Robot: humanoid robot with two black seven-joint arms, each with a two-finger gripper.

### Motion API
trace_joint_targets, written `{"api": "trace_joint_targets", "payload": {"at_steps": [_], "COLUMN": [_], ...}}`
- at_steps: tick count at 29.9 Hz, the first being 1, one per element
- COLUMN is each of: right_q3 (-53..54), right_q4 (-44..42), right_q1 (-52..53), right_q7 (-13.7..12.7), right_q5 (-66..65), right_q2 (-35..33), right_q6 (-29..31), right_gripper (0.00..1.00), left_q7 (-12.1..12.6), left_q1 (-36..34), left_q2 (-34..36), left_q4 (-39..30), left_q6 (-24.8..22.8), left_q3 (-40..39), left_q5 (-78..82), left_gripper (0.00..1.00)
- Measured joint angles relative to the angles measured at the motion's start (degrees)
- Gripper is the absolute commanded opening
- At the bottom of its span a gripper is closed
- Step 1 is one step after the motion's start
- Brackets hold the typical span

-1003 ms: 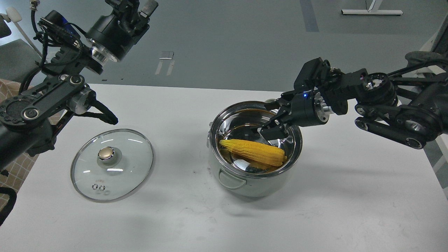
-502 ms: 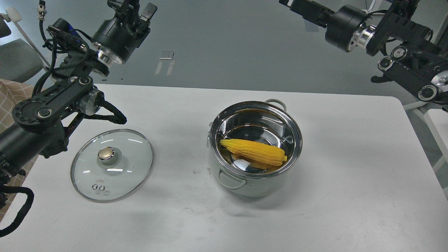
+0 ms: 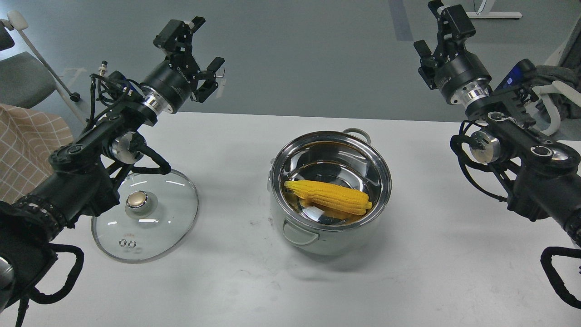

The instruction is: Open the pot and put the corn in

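a white table (image 3: 454, 281) filled the lower view, faintly scuffed, with soft shadows. beyond its far edge lay a grey floor (image 3: 308, 54) with a darker stripe (image 3: 400, 18) and pale tape marks. a grey chair (image 3: 20, 79) and checked cloth (image 3: 27, 145) stood left; a white stand base (image 3: 492, 14) sat top right.

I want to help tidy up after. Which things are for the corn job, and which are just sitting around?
For the job:
- the pot, open on the table
- the corn, lying inside the pot
- the glass lid, off the pot, flat on the table to its left

Just around:
- the white table
- the checked cloth at the left edge
- the grey chair behind it
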Motion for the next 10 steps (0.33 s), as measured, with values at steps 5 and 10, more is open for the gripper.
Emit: {"api": "trace_joint_targets", "payload": {"at_steps": [5, 10], "right_q3": [6.04, 10.71], "right_q4": [0.61, 1.26], "right_q1": [-2.45, -3.55], "right_q7": [0.0, 0.0], "right_q5": [2.88, 3.16], "right_q2": [0.27, 0.48], "right_q6": [2.25, 2.08], "right_gripper": [1.0, 1.0], "left_q7": [0.13, 0.24], "left_q1": [0.6, 0.6], "left_q2": [-0.46, -1.23], "left_q4": [0.24, -0.21], "left_q6": [-0.59, -0.6], "left_q3": [-1.5, -4.34], "left_q5": [-1.92, -2.06], "left_gripper": [0.98, 0.98]}}
